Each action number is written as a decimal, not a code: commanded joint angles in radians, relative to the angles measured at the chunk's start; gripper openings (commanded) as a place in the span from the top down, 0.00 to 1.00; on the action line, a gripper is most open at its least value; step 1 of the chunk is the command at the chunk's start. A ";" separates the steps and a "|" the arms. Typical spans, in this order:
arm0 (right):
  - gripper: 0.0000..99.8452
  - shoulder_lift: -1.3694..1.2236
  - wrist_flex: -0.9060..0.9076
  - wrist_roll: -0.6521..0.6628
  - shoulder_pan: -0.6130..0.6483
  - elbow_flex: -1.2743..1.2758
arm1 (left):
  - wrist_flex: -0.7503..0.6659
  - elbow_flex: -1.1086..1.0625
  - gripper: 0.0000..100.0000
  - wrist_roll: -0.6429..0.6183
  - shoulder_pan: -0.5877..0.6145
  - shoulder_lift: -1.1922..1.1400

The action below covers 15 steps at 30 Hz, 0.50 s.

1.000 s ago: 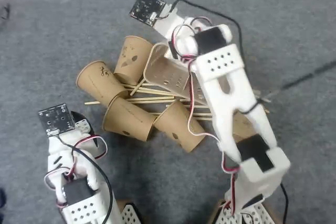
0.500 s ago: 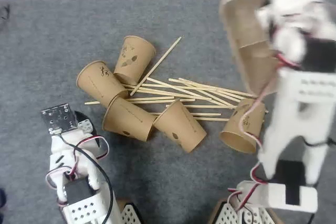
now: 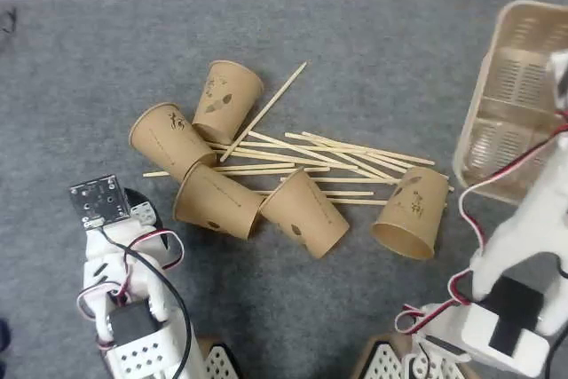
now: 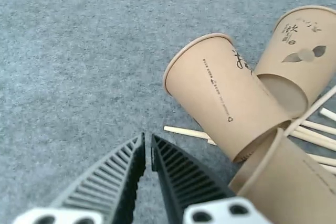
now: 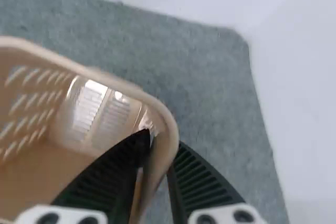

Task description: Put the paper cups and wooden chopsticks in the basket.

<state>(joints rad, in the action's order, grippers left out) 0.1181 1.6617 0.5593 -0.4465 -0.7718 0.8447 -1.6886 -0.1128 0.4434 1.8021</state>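
Since a second ago, the basket [image 3: 519,86] has been carried from above the paper cups [image 3: 217,201] to the right edge of the grey mat [image 3: 89,68]. It is made of tan plastic with slotted walls. Its long side is pointed away from the arms. Its rim is pinched by the right gripper [image 5: 159,142]. The left gripper [image 4: 147,140] is closed on nothing.

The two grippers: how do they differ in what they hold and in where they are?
The left gripper is shut on nothing; the right gripper is shut on the rim of the basket. The left gripper is over bare grey mat beside a lying paper cup; the right gripper is near the mat's corner. Both have black ribbed fingers.
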 commanded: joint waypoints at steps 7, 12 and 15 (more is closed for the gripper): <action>0.99 -0.186 0.114 -0.005 -0.070 -0.055 | -0.025 0.007 0.98 -0.003 -0.006 0.017; 0.99 -0.377 0.127 0.044 -0.096 -0.055 | -0.025 0.007 0.98 -0.003 -0.012 0.017; 0.99 -0.475 0.127 0.063 -0.097 -0.055 | -0.026 0.007 0.98 -0.003 -0.012 0.017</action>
<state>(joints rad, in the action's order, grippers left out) -0.3084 1.7553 0.5961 -0.5324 -0.7718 0.8447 -1.6886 -0.1128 0.4419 1.8021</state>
